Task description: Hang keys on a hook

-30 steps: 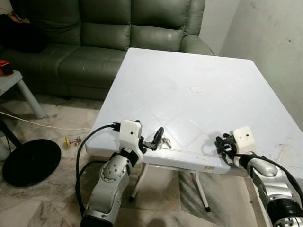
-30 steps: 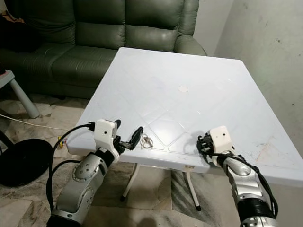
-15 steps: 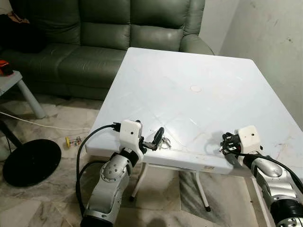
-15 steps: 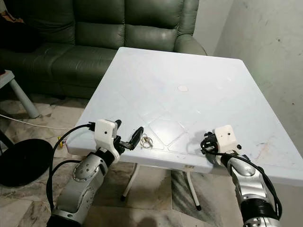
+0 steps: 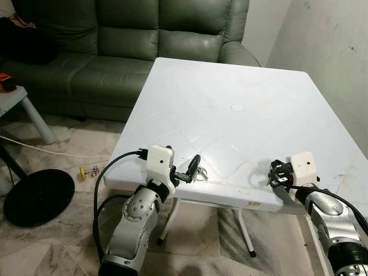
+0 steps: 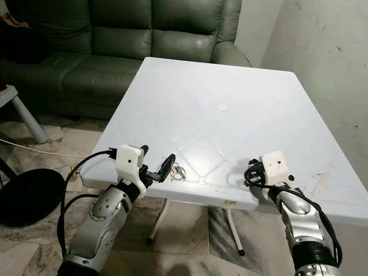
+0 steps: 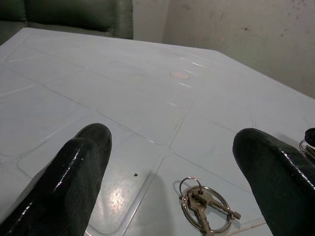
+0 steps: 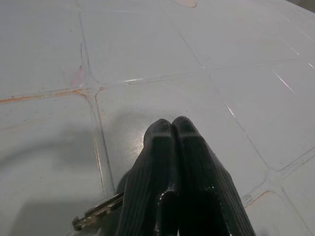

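A ring of keys (image 7: 204,206) lies flat on the white table (image 5: 230,92) near its front left edge, and is also seen as keys (image 5: 200,172) from the head. My left gripper (image 7: 171,135) is open just in front of them at table height, one finger (image 7: 74,172) on each side of the view, touching nothing. My right gripper (image 8: 172,123) is shut, its tips low over the table's front right part, also seen as the right gripper (image 5: 275,173). A small flat metal piece (image 8: 96,212) shows beside its fingers; whether it is held I cannot tell.
A green sofa (image 5: 115,52) stands behind the table and a white wall (image 5: 333,52) on the right. On the floor to the left are a black round base (image 5: 37,196), a white cable (image 5: 46,150) and a small grey side table (image 5: 14,100). A round mark (image 5: 237,107) sits mid-table.
My right gripper has shifted a little to the right along the table's front edge. The left gripper and the keys have stayed put.
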Tool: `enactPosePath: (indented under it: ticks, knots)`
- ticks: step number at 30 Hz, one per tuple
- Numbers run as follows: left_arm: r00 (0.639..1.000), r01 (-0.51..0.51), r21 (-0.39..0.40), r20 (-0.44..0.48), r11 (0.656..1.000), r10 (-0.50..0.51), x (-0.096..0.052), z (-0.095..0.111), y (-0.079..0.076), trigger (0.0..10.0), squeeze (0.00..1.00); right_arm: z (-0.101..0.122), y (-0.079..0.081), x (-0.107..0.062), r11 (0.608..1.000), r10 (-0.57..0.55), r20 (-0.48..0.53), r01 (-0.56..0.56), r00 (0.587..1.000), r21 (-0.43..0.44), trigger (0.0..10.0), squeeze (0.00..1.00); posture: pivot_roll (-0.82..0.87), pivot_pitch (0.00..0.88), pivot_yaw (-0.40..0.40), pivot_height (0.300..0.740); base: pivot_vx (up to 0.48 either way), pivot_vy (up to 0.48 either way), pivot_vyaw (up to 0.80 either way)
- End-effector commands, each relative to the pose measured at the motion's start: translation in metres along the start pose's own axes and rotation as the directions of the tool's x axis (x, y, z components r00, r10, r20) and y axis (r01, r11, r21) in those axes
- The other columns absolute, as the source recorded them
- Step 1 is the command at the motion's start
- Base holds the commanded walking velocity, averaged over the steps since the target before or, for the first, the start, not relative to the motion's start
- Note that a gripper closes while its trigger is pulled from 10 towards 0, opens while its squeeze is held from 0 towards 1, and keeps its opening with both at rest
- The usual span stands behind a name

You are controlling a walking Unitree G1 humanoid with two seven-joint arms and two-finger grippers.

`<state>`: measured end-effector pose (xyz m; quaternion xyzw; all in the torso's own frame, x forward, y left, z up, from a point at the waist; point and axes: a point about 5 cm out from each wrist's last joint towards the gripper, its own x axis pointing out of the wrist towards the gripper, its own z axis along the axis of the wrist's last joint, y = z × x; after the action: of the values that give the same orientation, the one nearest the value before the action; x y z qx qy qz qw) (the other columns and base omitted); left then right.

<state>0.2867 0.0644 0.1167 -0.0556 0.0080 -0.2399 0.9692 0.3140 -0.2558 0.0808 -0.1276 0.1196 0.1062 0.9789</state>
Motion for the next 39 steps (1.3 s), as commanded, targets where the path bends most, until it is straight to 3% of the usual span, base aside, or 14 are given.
enactPosePath:
  ticks: [1, 8, 10, 11, 15, 16, 17, 18, 39]
  knots:
    - [1.000, 0.007, -0.002, 0.024, 1.000, -0.007, 0.0030, 0.0051, -0.0066, 10.0, 0.00, -0.0052, -0.0018, -0.0009, 1.000, 0.005, -0.041, -0.006, 0.999, -0.018, 10.0, 0.00, 0.05, 0.034, -0.063, 0.740, 0.000, 0.000, 0.00]
    - [1.000, 0.007, 0.000, 0.026, 1.000, -0.007, 0.0031, 0.0054, -0.0067, 10.0, 0.00, -0.0057, -0.0009, -0.0020, 0.999, 0.028, -0.044, -0.030, 0.999, -0.038, 10.0, 0.00, 0.05, 0.033, -0.063, 0.740, 0.000, 0.000, 0.00]
    - [1.000, 0.007, -0.001, 0.027, 1.000, -0.007, 0.0035, 0.0055, -0.0067, 10.0, 0.00, -0.0066, -0.0007, -0.0018, 0.999, 0.034, -0.049, -0.034, 0.998, -0.008, 10.0, 0.00, 0.04, 0.032, -0.063, 0.740, 0.000, 0.000, 0.00]
    - [1.000, 0.007, 0.000, 0.026, 1.000, -0.007, 0.0033, 0.0054, -0.0068, 10.0, 0.00, -0.0064, -0.0009, -0.0021, 0.999, 0.031, -0.046, -0.032, 0.998, -0.004, 10.0, 1.00, 0.04, 0.034, -0.062, 0.740, 0.000, 0.000, 0.00]
    - [1.000, 0.008, -0.001, 0.027, 1.000, -0.008, 0.0035, 0.0055, -0.0069, 10.0, 0.00, -0.0051, -0.0016, -0.0024, 0.999, 0.030, -0.040, -0.031, 0.999, -0.027, 10.0, 1.00, 0.04, 0.035, -0.063, 0.740, 0.000, 0.000, 0.00]
    - [1.000, 0.007, 0.000, 0.027, 1.000, -0.007, 0.0036, 0.0056, -0.0068, 10.0, 0.00, -0.0062, -0.0011, -0.0018, 0.999, 0.034, -0.059, -0.037, 0.998, -0.040, 10.0, 0.49, 0.04, 0.035, -0.063, 0.740, 0.000, 0.000, 0.00]
    - [1.000, 0.007, 0.000, 0.027, 1.000, -0.007, 0.0036, 0.0056, -0.0068, 10.0, 0.00, -0.0062, -0.0011, -0.0018, 0.999, 0.034, -0.059, -0.037, 0.998, -0.040, 10.0, 0.49, 0.04, 0.035, -0.063, 0.740, 0.000, 0.000, 0.00]
    - [1.000, 0.007, -0.001, 0.027, 1.000, -0.007, 0.0036, 0.0058, -0.0068, 10.0, 0.00, -0.0052, -0.0008, -0.0016, 0.998, 0.039, -0.050, -0.041, 0.998, -0.049, 10.0, 0.00, 0.05, 0.035, -0.063, 0.740, 0.000, 0.000, 0.00]
    - [1.000, 0.001, -0.009, 0.030, 1.000, 0.000, 0.0041, 0.0063, -0.0058, 10.0, 0.00, -0.0066, -0.0025, -0.0042, 0.994, 0.100, -0.063, -0.102, 0.993, -0.033, 10.0, 0.00, 0.05, 0.035, -0.063, 0.740, 0.000, 0.000, 0.00]
